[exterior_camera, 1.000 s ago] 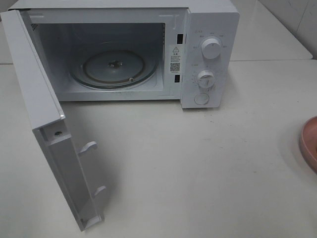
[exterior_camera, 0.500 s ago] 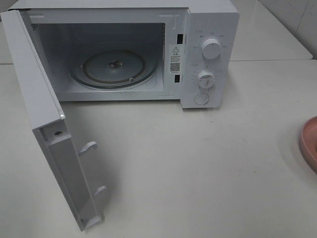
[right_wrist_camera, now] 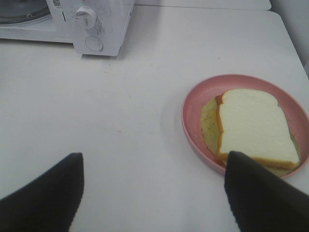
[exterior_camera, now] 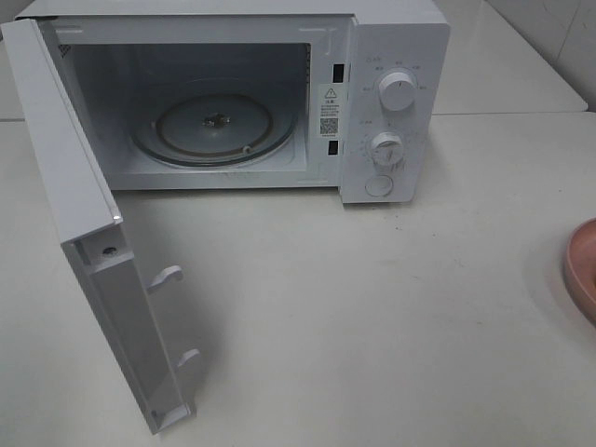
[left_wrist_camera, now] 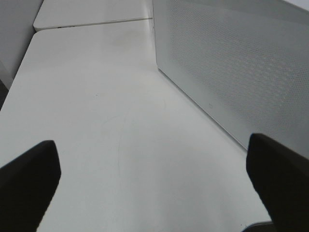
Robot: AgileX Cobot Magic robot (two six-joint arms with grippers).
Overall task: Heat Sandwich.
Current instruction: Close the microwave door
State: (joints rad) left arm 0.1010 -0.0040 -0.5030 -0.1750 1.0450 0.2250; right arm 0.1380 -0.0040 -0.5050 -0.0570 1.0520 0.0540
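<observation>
- Microwave [exterior_camera: 233,93] stands door-open on the tabletop [exterior_camera: 372,307]; pink plate [exterior_camera: 582,270] peeks in at the right edge.
- Left hand [left_wrist_camera: 154,183] gapes wide, empty, beside the microwave's door.
- Right hand [right_wrist_camera: 154,193] spread, empty, near the sandwich [right_wrist_camera: 253,128] on its plate; soft, light, likely squashable, so lift by the plate rim.

White-bread sandwich [right_wrist_camera: 256,128] flat on pink plate [right_wrist_camera: 193,104]

The plate [exterior_camera: 583,270] is cut off by the high view's right edge, its sandwich [right_wrist_camera: 256,126] out of sight there. The microwave's [exterior_camera: 391,102] dial markings are too small to read.
</observation>
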